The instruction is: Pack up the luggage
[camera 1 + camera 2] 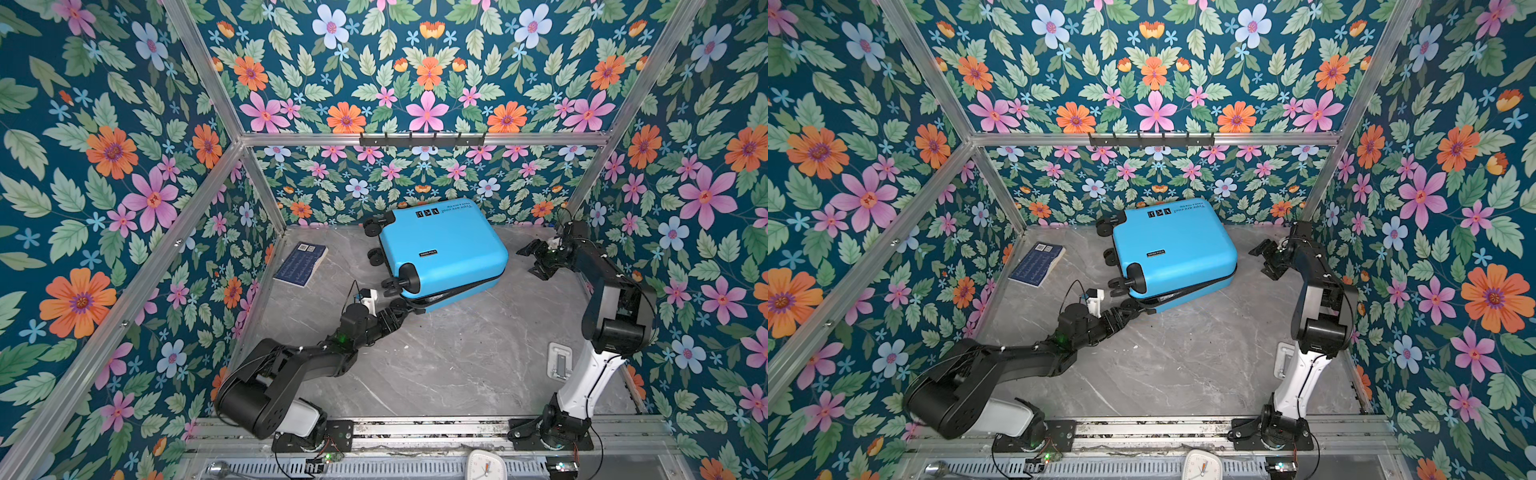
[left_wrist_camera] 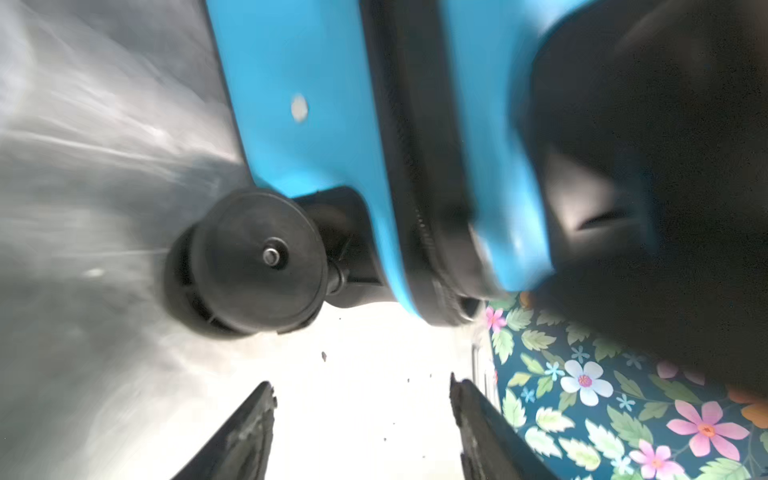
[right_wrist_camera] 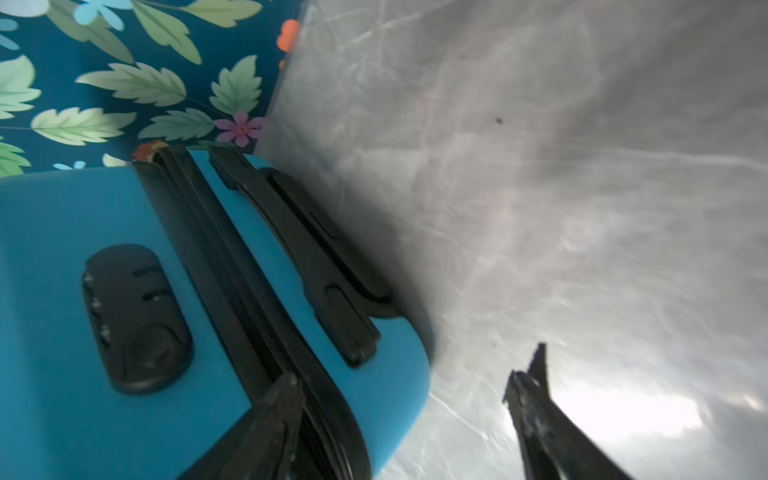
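**WORK CELL STATUS: LUGGAGE ON TABLETOP**

**1. Surface and enclosure.** The tabletop (image 1: pixel 457 357) is a grey slab with a marble pattern. Floral wallpaper (image 1: pixel 104 174) on a dark teal ground covers the left, rear and right walls. Aluminium frame rails (image 1: pixel 291 139) follow the wall joints. A black hook rack (image 1: pixel 422 140) is fixed to the rear rail.

**2. Inventory, left to right.**
- One dark-blue flat object (image 1: pixel 301 264) lies at the left rear of the tabletop.
- One left gripper (image 1: pixel 398 308) sits low at the near left corner of the luggage (image 1: pixel 440 249). Its jaws are spread and nothing is between them.
- One luggage, with four black wheel sets (image 1: pixel 376 255) counted in both top views.
- One right gripper (image 1: pixel 532 261) is just beside the right end of the luggage and apart from it. Its jaws are spread and empty.
- One white clock (image 1: pixel 486 465) lies at the front edge, off the slab.

**3. Luggage, location and appearance.** The luggage lies on one broad face at the rear centre of the tabletop, close to the rear wall. Its wheels point left.
- The shell is bright blue and smooth.
- Black print runs along the far edge, and a small black badge (image 1: pixel 428 253) sits mid-panel.
- A black seam divides the two shells, and a narrow dark gap shows along the near edge.
- The right wrist view shows a black lock (image 3: pixel 137 316) and a black carry handle (image 3: pixel 299 257).
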